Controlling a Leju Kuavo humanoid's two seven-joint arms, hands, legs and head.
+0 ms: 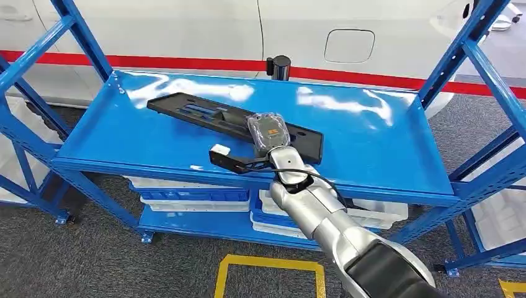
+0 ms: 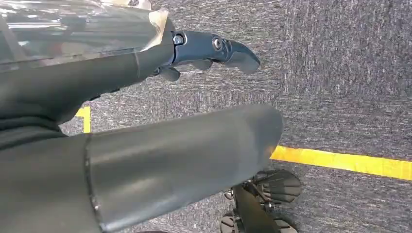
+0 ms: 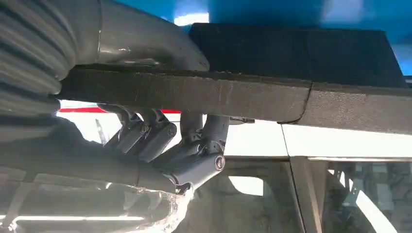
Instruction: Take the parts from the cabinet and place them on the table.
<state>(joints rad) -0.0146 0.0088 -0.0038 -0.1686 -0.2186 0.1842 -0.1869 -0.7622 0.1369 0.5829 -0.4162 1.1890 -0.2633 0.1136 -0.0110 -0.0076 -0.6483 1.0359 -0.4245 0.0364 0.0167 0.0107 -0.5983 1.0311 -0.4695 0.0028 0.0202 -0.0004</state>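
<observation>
Gripped the long black part at its near end: right hand, thumb on one face, fingers curled against the other. Lay diagonally across the blue shelf, toward its left rear corner. Left hand over grey floor, fingers apart, held nothing.

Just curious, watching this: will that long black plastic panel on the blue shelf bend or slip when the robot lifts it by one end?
The black panel looks rigid: its edge stays straight in the right hand. Probably light, being thin and slotted. Held near one end, it may tilt; its textured surface should resist slipping.
</observation>
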